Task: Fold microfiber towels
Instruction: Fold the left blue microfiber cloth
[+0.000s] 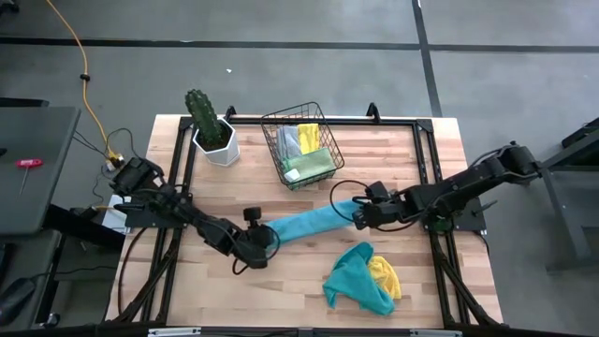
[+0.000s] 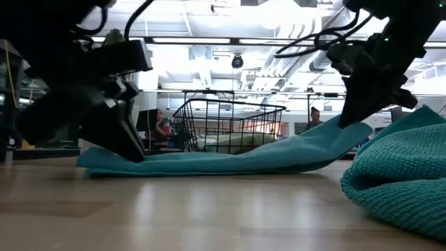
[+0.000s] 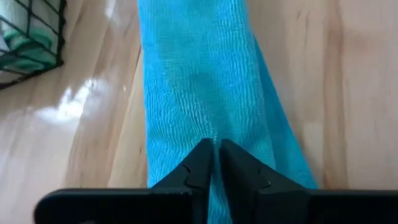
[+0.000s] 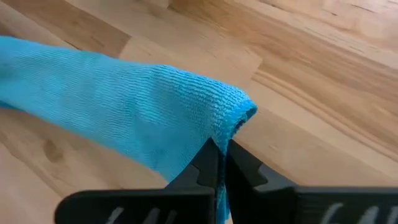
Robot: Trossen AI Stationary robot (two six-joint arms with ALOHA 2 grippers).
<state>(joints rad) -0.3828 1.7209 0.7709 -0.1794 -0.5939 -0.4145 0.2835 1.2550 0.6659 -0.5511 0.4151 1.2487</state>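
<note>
1. While both grippers pinch opposite ends of one blue towel point(image 1: 314, 223), the cloth lies stretched as a narrow band across the centre of the high view, running from lower left to upper right.
2. Left gripper point(image 1: 265, 236): jaws nearly together on the towel's lower-left end; in the left wrist view the fingers point(image 3: 200, 167) meet over the blue fabric point(image 3: 199, 93), which lies flat on the wood.
3. Right gripper point(image 1: 358, 215): jaws closed on the towel's upper-right end; in the right wrist view the fingers point(image 4: 208, 162) clamp a bunched corner of the cloth point(image 4: 124, 106).
4. Low view: the towel point(image 2: 230, 160) rests on the table at the left and rises toward the right gripper point(image 2: 352, 118); the left gripper point(image 2: 129, 150) presses down at the left end.
5. Loose pile, lower right of the high view: a teal towel point(image 1: 356, 281) crumpled against a yellow towel point(image 1: 386, 276), apart from the stretched one. The teal towel point(image 2: 404, 174) fills the right foreground of the low view.
6. Basket point(image 1: 281, 159), upper centre of the high view: black wire, holding folded cloths in grey, yellow and green.
7. Cactus point(image 1: 201, 112) in a white pot point(image 1: 222, 150), upper left of the table point(image 1: 281, 281), just left of the basket.
</note>
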